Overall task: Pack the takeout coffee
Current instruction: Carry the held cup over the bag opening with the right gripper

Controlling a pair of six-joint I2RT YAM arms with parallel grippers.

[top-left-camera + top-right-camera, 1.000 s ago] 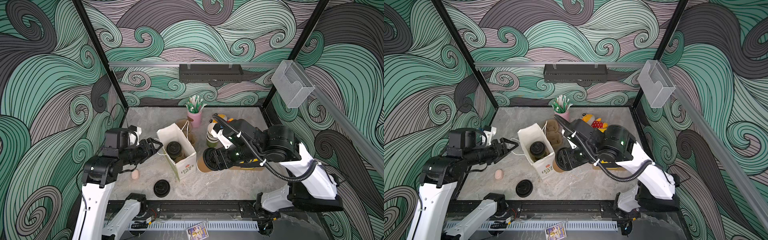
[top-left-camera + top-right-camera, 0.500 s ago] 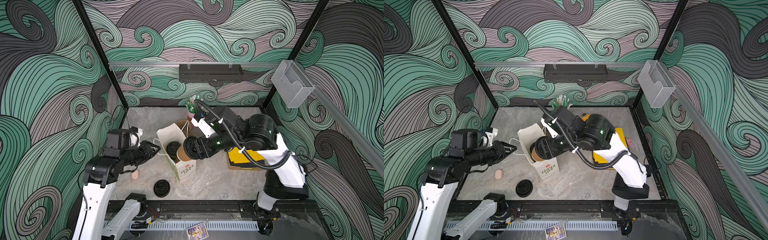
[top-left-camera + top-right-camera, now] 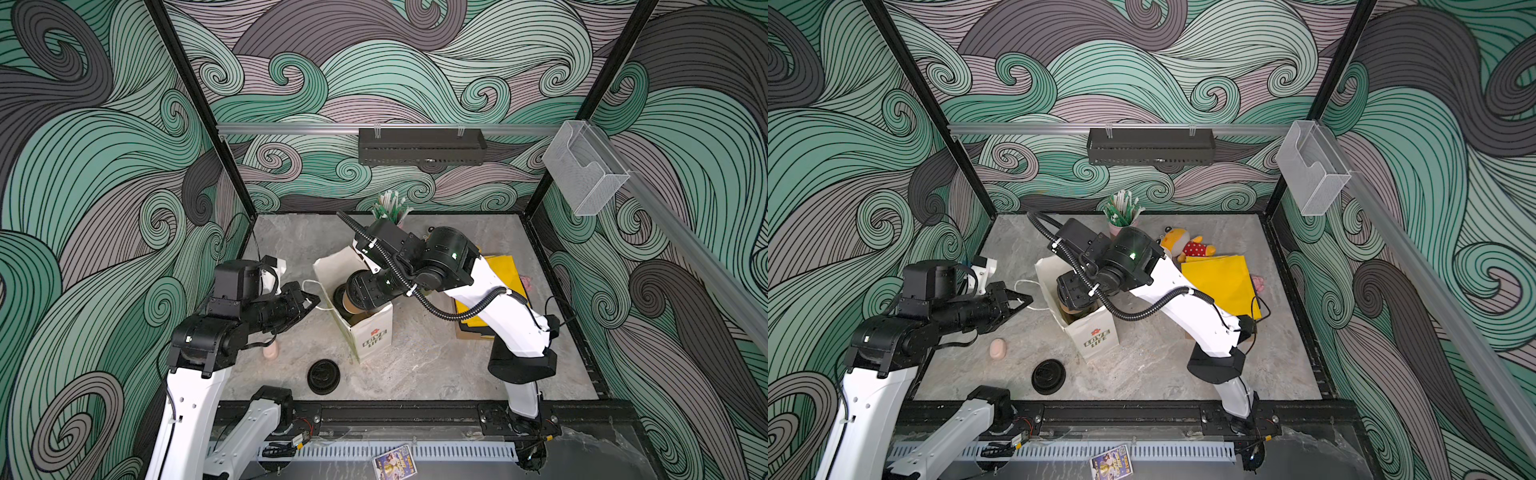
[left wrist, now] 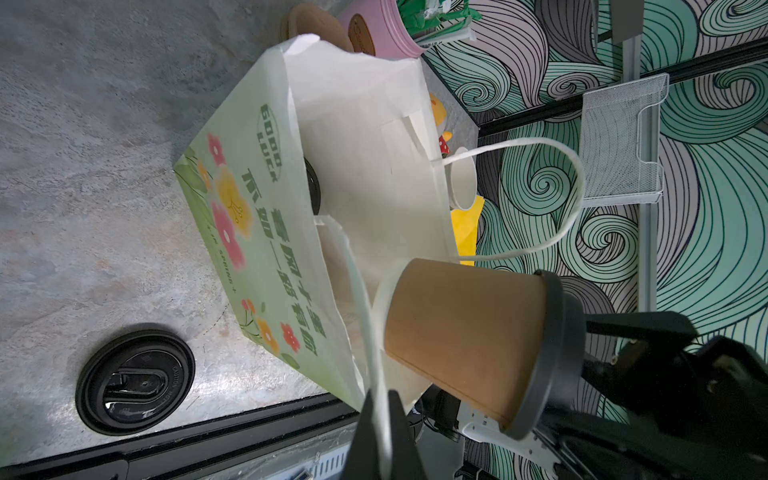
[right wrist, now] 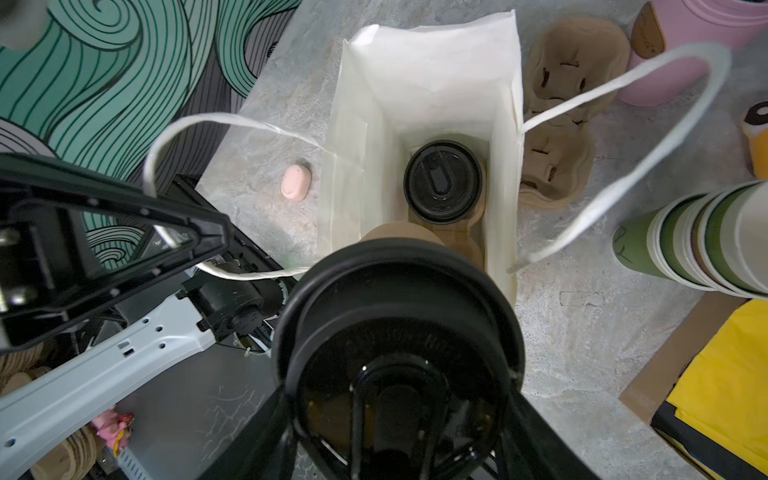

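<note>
The left end effector (image 3: 311, 300) now clamps the bag handle (image 4: 362, 299) (a steadying hold); the right end effector (image 3: 353, 296) grips the brown cup (image 4: 465, 332), paper bag (image 5: 419, 83) just below.

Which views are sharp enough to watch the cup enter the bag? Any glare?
Right wrist view: held lid looms dark and soft; bagged lid inside the bag is sharp. Left wrist view: brown cup crisp, glare on the loose lid. Both top views: sharp, evenly lit.

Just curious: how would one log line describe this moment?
left claw: shut on bag handle | right claw: holding brown cup at mouth of bag
</note>
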